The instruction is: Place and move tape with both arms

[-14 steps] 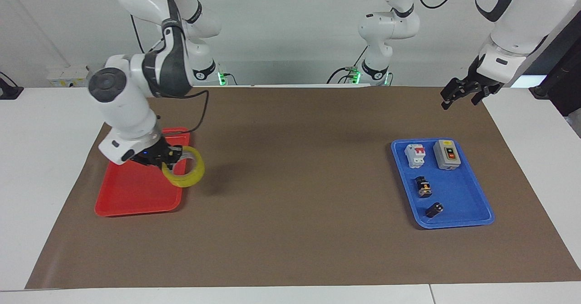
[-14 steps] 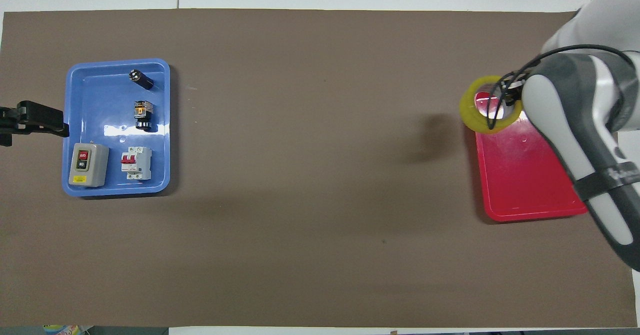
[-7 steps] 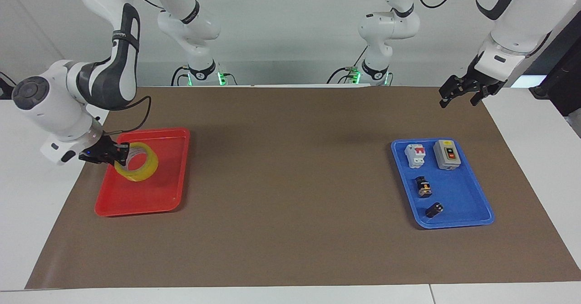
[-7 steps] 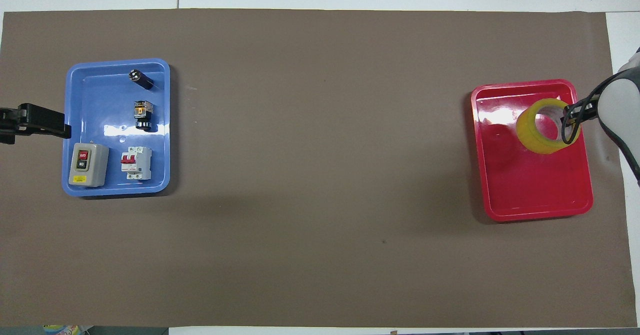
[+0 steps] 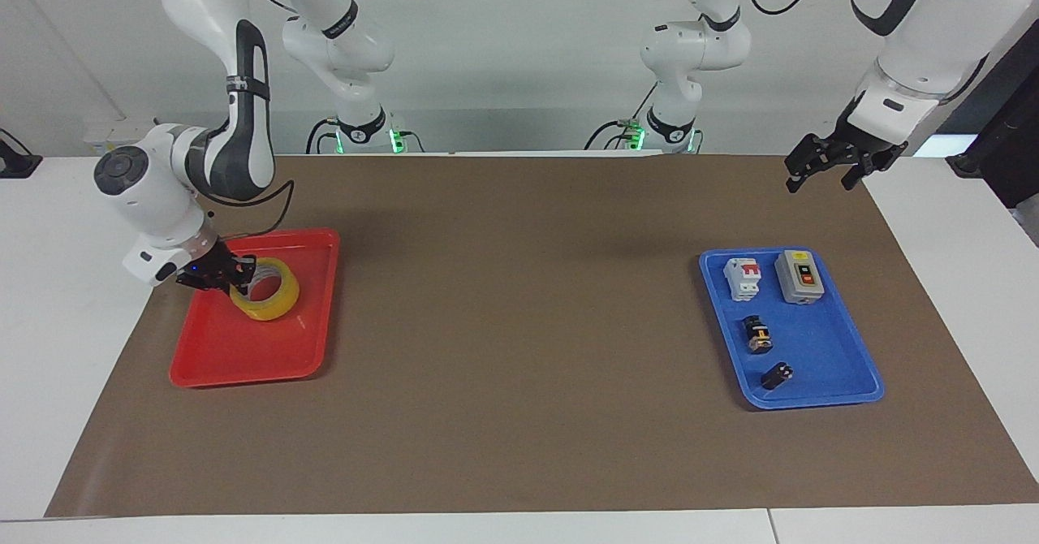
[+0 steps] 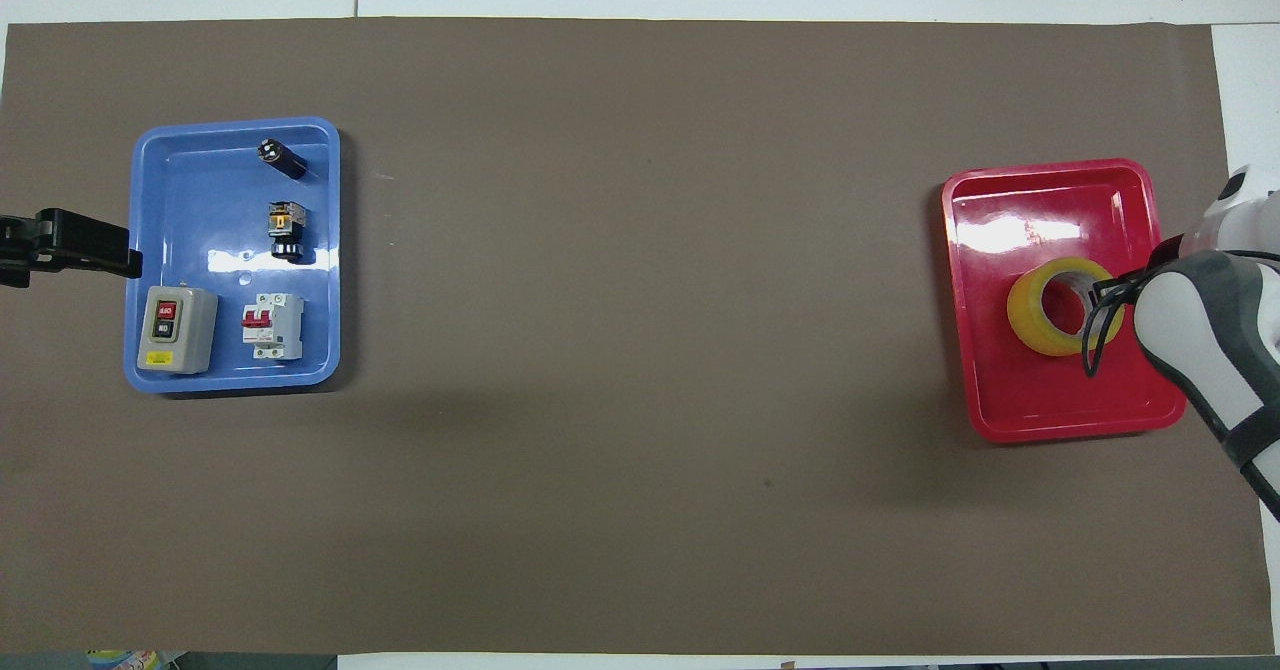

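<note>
The yellow tape (image 5: pixel 268 291) sits low in the red tray (image 5: pixel 243 357), in the half nearer the robots, tilted slightly. My right gripper (image 5: pixel 235 273) is shut on the tape's wall, on the side toward the right arm's end of the table. In the overhead view the tape (image 6: pixel 1048 308) shows its pale core, and the right gripper (image 6: pixel 1102 295) is at its rim, partly hidden by the arm. My left gripper (image 5: pixel 821 167) waits open and empty in the air near the middle of the mat's edge at the left arm's end; it also shows in the overhead view (image 6: pixel 70 245).
A blue tray (image 5: pixel 820 386) at the left arm's end holds a grey switch box (image 5: pixel 799 276), a white and red circuit breaker (image 5: pixel 743 278) and two small black parts (image 5: pixel 757 334). A brown mat (image 5: pixel 519 325) covers the table. Two upright white arms stand at the robots' edge.
The right gripper carried the tape from above the tray's corner back over the tray and lowered it into the tray. The left gripper barely moved.
</note>
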{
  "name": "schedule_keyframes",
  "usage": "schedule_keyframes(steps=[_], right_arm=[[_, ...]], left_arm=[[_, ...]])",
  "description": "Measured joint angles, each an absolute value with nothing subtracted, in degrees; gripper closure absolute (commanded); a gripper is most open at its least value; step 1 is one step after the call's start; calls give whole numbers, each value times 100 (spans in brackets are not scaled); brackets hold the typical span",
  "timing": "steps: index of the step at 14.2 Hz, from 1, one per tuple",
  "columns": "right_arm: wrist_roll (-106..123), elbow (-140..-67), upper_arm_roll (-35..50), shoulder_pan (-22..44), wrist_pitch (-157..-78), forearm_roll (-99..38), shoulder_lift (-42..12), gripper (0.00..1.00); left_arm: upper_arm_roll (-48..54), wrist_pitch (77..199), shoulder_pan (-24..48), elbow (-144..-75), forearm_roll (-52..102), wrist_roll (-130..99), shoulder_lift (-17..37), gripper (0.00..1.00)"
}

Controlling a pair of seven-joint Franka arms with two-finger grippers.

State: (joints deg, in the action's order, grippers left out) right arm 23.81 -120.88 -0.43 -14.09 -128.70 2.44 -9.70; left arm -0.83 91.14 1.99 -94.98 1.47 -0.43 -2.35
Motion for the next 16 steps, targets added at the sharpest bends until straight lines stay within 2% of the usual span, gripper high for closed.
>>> schedule_keyframes(steps=[1, 2, 3, 4, 6, 8, 12, 16], right_arm=[[2381, -12191, -43, -1426, -12943, 244, -929, 100], [2382, -12264, -42, -1449, -12983, 244, -899, 86], [2382, -12309, -43, -1472, -12996, 244, -877, 33], [2382, -12324, -43, -1486, -12996, 244, -868, 0], [2382, -12271, -40, -1489, -12922, 244, -831, 0], [2382, -11911, -8, -1483, -12348, 244, -747, 0], [2181, -10341, 83, -1240, -10584, 244, -586, 0], [1442, -8942, 97, -911, -9285, 244, -541, 0]], left_arm=[[-83, 9113, 199, -9498, 147, -41, -235, 0], [-83, 9113, 199, -9498, 147, -37, -235, 0], [-83, 9113, 199, -9498, 147, -33, -235, 0], [-83, 9113, 200, -9498, 147, -30, -235, 0], [-81, 9113, 200, -9498, 145, -20, -237, 0], [-79, 9112, 200, -9498, 145, -5, -244, 0], [-79, 9111, 200, -9498, 141, 36, -246, 0], [-82, 9111, 200, -9497, 135, 74, -250, 0]])
